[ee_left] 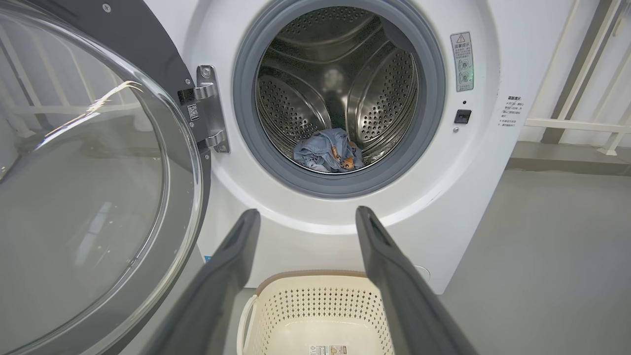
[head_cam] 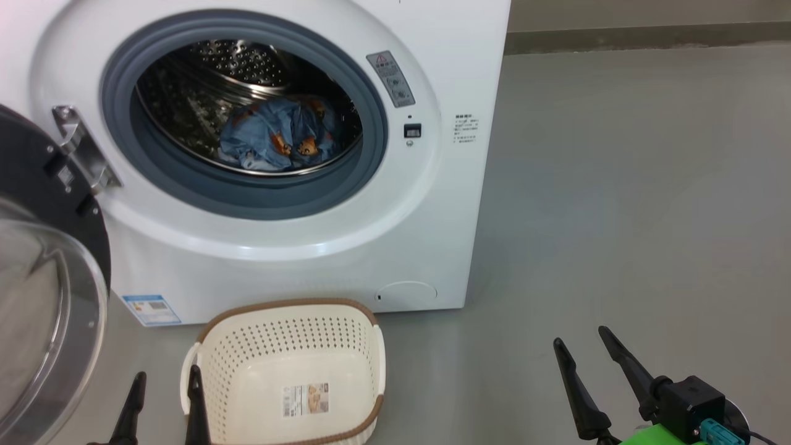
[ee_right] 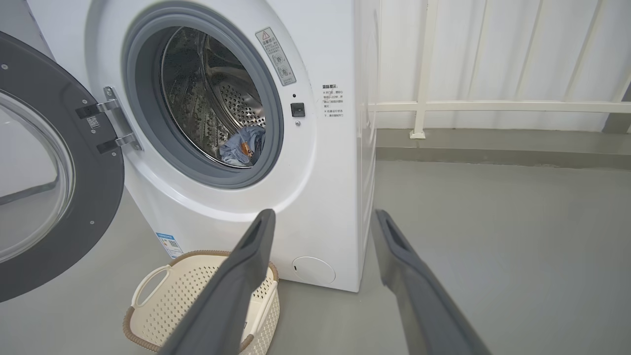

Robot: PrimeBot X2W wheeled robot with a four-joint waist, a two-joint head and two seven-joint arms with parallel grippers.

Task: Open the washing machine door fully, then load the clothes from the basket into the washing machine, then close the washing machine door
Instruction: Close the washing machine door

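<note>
Washing machine (head_cam: 432, 185) stands on the grey floor (head_cam: 618, 216) with its round door (ee_left: 88, 172) swung wide to the left, a rigid, likely weighty piece with slick glass, so I would push on the black rim far from the hinge (head_cam: 80, 148). Before it sits the basket (head_cam: 290, 304) with nothing inside, while the clothes (head_cam: 278, 139), soft and limp, lie low in the drum (head_cam: 228, 68). Left end effector (head_cam: 168, 371) and right end effector (head_cam: 580, 334) both hang spread, holding nothing.
</note>
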